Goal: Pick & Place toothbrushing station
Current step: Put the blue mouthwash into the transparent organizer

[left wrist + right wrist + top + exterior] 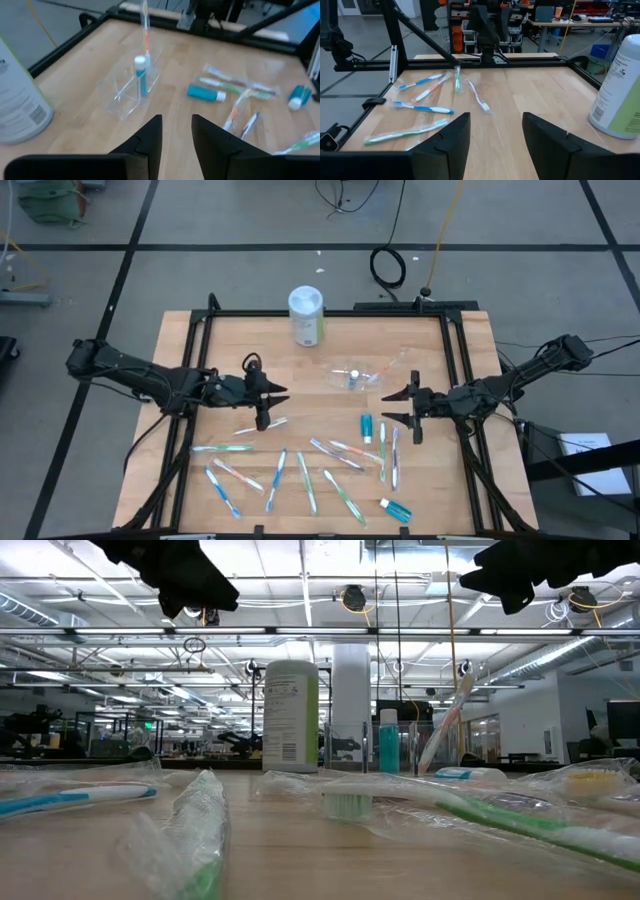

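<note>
Clear plastic cup (357, 375) sits mid-table with one tube and one brush in it, toothbrushes (300, 470) scattered nearer me. Both my grippers, left gripper (270, 402) and right gripper (393, 407), hover empty with fingers apart; I'd drop squarely across one wrapped handle.

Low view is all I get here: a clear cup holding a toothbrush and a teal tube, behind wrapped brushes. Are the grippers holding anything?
Observer: No. From above, the left gripper and right gripper hang open and empty on either side of the clear cup.
Operator: Any tubes outside the cup?
Observer: Two. One toothpaste tube lies close by the right gripper, and another lies near the table's front edge.
Operator: Is the canister touching the cup?
Observer: No. The white-lidded canister stands apart from it, nearer the far edge, toward the left arm's side.
</note>
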